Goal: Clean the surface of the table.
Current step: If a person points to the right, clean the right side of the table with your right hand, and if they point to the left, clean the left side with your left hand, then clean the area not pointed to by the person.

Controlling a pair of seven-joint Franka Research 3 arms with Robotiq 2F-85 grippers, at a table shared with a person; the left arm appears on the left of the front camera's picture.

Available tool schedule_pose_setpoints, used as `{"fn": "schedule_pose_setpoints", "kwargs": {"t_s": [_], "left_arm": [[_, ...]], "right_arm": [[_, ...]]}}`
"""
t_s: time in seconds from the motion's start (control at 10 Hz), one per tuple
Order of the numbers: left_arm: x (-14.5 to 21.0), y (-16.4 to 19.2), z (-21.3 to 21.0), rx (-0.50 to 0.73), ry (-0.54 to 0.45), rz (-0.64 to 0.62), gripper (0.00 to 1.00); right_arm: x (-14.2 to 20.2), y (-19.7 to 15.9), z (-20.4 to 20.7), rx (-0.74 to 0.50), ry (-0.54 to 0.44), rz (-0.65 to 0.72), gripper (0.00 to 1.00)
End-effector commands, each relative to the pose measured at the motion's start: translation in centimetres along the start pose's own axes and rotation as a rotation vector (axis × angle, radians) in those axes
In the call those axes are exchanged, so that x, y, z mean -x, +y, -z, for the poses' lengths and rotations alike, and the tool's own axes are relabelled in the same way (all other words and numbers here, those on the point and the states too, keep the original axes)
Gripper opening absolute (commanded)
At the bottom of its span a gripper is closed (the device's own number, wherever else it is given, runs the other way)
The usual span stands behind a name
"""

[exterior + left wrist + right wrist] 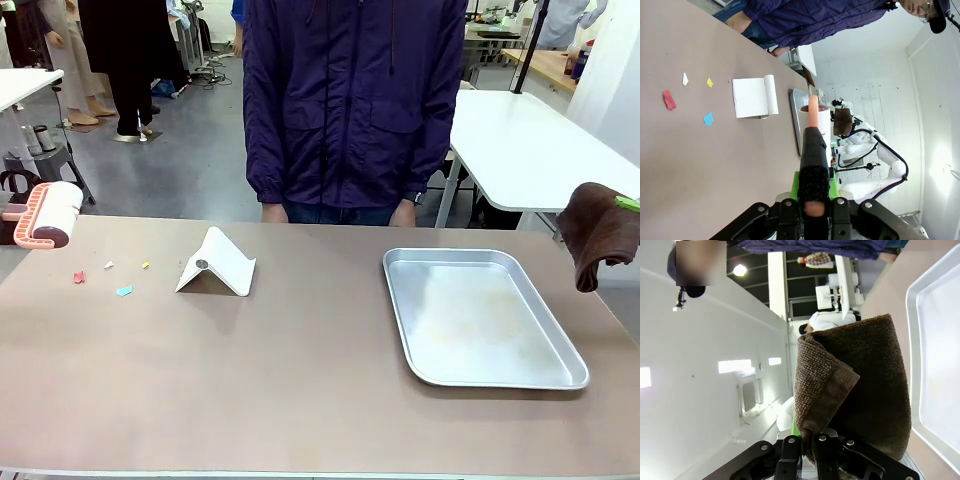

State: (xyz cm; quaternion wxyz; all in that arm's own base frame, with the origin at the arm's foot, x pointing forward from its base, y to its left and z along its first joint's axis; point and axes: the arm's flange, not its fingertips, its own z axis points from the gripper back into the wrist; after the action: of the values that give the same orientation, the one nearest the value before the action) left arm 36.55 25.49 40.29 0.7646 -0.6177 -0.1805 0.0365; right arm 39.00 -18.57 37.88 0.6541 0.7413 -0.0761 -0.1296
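Observation:
The beige-brown table [300,380] carries small paper scraps at its left: red [78,277], white [108,265], yellow [145,265] and blue [124,291]. My left gripper [813,200] is shut on the pink handle of a lint roller [45,215], which hangs above the table's left end, beside the scraps. The roller's white drum [816,117] points away from the wrist camera. At the right edge my right gripper [807,445] is shut on a folded brown cloth [597,232], held in the air beyond the tray's far right corner.
A silver metal tray [400,300] lies on the right half of the table. A white folded stand [217,263] sits just right of the scraps. A person in a purple jacket [350,100] stands at the far edge, hands low. White-topped tables stand behind.

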Motion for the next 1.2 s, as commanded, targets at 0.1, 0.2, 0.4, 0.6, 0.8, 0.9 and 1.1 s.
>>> {"fn": "schedule_pose_setpoints", "kwargs": {"t_s": [0.1, 0.2, 0.4, 0.6, 0.8, 0.9, 1.1], "left_arm": [[-0.02, -0.41, -0.11, 0.001, 0.0, -0.014, 0.17], [-0.02, -0.41, -0.11, 0.001, 0.0, -0.014, 0.17], [-0.02, -0.41, -0.11, 0.001, 0.0, -0.014, 0.17], [-0.02, -0.41, -0.11, 0.001, 0.0, -0.014, 0.17], [-0.02, -0.41, -0.11, 0.001, 0.0, -0.014, 0.17], [-0.02, -0.41, -0.11, 0.001, 0.0, -0.014, 0.17], [-0.02, -0.41, -0.11, 0.001, 0.0, -0.014, 0.17]], "right_arm": [[-0.01, 0.71, -0.06, -0.001, 0.015, 0.008, 0.0], [-0.01, 0.71, -0.06, -0.001, 0.015, 0.008, 0.0], [-0.01, 0.71, -0.06, -0.001, 0.015, 0.008, 0.0], [-0.01, 0.71, -0.06, -0.001, 0.015, 0.008, 0.0], [-0.01, 0.71, -0.06, -0.001, 0.015, 0.008, 0.0], [-0.01, 0.71, -0.06, -0.001, 0.015, 0.008, 0.0], [-0.01, 0.71, -0.06, -0.001, 0.015, 0.008, 0.0]]}}
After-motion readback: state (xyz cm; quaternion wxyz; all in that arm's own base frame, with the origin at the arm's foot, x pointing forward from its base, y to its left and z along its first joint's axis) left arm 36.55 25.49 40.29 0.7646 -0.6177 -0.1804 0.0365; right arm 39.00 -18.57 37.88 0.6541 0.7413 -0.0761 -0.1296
